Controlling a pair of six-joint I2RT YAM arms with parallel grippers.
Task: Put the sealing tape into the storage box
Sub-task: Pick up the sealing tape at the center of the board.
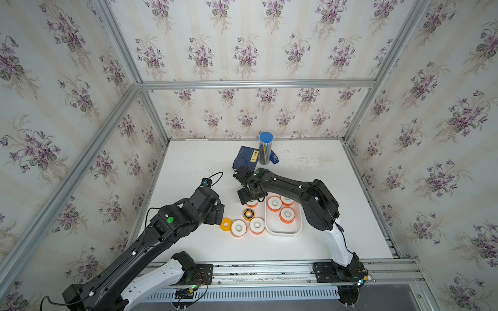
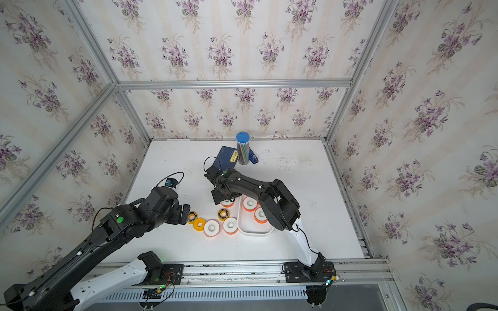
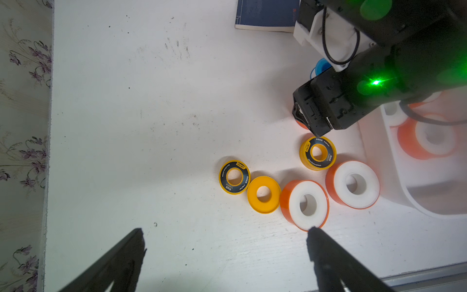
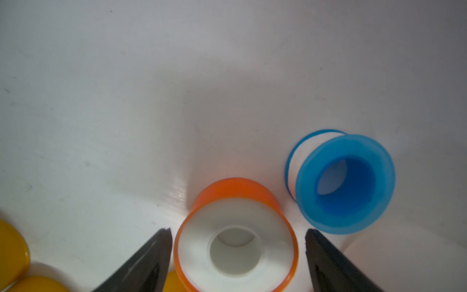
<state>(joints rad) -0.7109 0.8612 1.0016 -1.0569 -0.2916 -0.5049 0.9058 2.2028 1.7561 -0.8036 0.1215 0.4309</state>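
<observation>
A: Sealing tape [image 4: 235, 215] under the right gripper [image 4: 238, 232]: is it held yet?

B: No. The jaws stand open either side of it. Orange rim, white face, lying flat on the table [image 1: 310, 175] just outside the storage box [image 1: 283, 233]. I'd say it's lining up a pinch across the rim.

A: And the left gripper [image 3: 225, 229]?

B: Spread wide and empty near the plain yellow roll [image 3: 263, 202], probably waiting. Three orange-rimmed rolls [image 1: 274, 200] lie in the box, and a blue-and-white roll [image 4: 379, 177] lies outside.

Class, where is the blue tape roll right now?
In the right wrist view the blue roll sits on the table, close beside the orange-rimmed roll that the open right pincer straddles.
</observation>
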